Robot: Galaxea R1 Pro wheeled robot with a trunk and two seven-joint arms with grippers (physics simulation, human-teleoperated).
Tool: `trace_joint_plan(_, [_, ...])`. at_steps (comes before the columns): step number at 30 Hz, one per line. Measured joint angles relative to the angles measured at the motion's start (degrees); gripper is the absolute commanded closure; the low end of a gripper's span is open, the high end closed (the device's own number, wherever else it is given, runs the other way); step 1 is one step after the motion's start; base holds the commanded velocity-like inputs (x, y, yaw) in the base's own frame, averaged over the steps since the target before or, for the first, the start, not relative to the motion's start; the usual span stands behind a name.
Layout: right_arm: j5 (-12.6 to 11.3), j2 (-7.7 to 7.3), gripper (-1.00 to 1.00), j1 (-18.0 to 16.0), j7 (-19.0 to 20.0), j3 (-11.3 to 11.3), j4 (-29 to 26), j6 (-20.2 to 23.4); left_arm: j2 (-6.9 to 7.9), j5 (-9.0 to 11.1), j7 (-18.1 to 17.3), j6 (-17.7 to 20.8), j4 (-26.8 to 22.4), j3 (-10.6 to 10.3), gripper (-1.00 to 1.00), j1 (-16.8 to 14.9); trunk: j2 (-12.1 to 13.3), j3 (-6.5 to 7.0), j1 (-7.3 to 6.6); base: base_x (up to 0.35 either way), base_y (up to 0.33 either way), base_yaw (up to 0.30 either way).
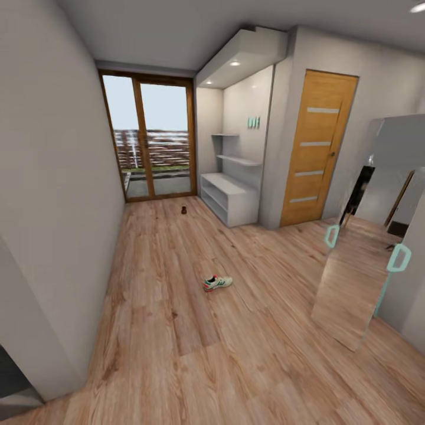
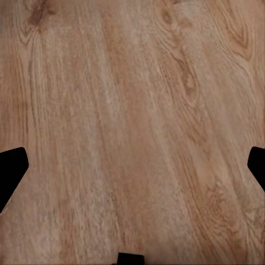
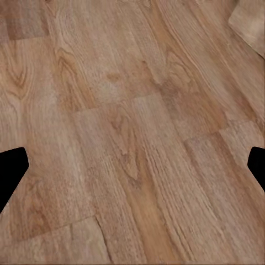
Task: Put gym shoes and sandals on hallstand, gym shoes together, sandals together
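Observation:
One gym shoe, cream-white with green stripes and red accents, lies on the corridor floor mid-room. Far off, near the glass door, a small dark brown sandal sits on the floor. The hallstand, a pale grey-white bench with two low shelves, two wall shelves and mint-green letters, stands in the alcove on the right. In the left wrist view my left gripper hangs open over bare wood planks, fingertips at the edges. In the right wrist view my right gripper is likewise open above the floor.
A glass balcony door closes the far end. An orange-brown wooden door stands right of the alcove. A tall mirror leans at the right, beside mint-green handles. Grey walls line the left side.

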Motion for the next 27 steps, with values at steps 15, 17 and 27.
trace_joint_plan(15, [-0.1,0.0,-1.0,0.0,0.0,0.0,0.0,0.0,-0.01,0.0,0.0,0.0,0.0,0.0,-1.0,0.0,0.0,0.0,-0.01,0.28,0.209,0.0])
trace_joint_plan(17, [-0.1,0.0,-1.0,0.0,0.0,0.0,0.0,0.0,-0.01,0.0,0.0,0.0,0.0,0.0,-1.0,0.0,0.0,0.0,-0.01,0.302,0.17,0.0])
trace_joint_plan(27, [-0.1,0.0,-1.0,0.0,0.0,0.0,0.0,0.0,-0.01,0.0,-0.1,0.0,0.0,0.0,-1.0,0.0,0.0,0.0,-0.01,0.305,0.164,0.0])
